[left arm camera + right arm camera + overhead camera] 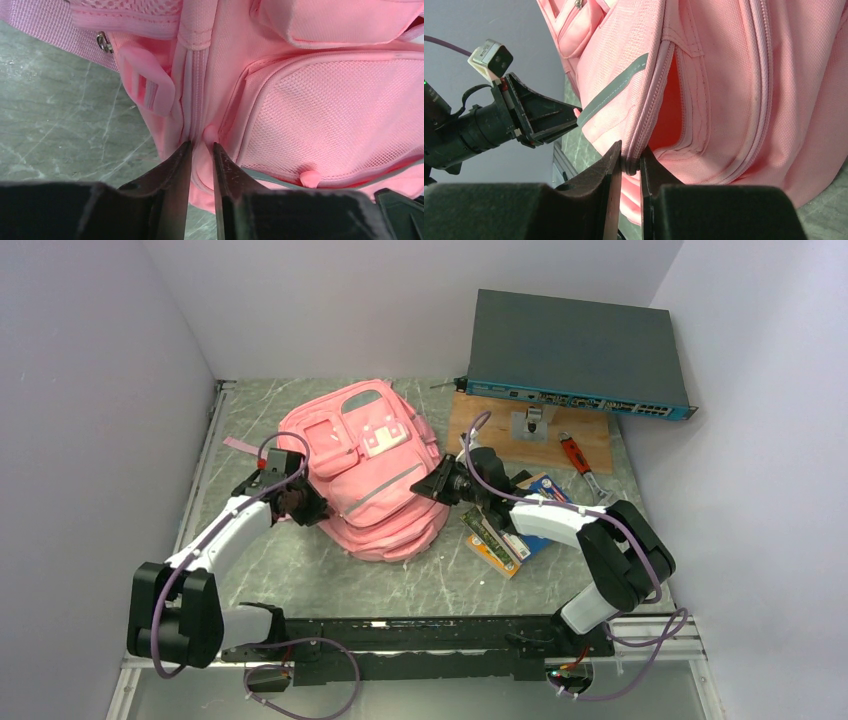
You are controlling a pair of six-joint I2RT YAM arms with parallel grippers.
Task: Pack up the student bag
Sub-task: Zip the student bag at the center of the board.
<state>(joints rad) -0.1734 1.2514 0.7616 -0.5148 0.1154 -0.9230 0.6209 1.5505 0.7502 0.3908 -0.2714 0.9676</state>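
Observation:
The student bag (pixel 370 465), a soft pink backpack with grey-trimmed pockets, lies in the middle of the table. My left gripper (pixel 303 505) is at its left side. In the left wrist view the left gripper (pixel 201 146) is still slightly open, closing around a loop of pink fabric beside a zipper seam of the bag (pixel 325 110). My right gripper (pixel 437 485) is at the bag's right side. In the right wrist view the right gripper (pixel 630 152) is shut on the zippered edge of the bag (pixel 734 100), next to a gaping opening (pixel 669 110).
A dark network switch (pixel 575 355) rests on a wooden board (pixel 490 425) at the back right, with a red-handled tool (pixel 575 455) beside it. Books and flat items (pixel 505 540) lie right of the bag, under the right arm. Walls close in on three sides.

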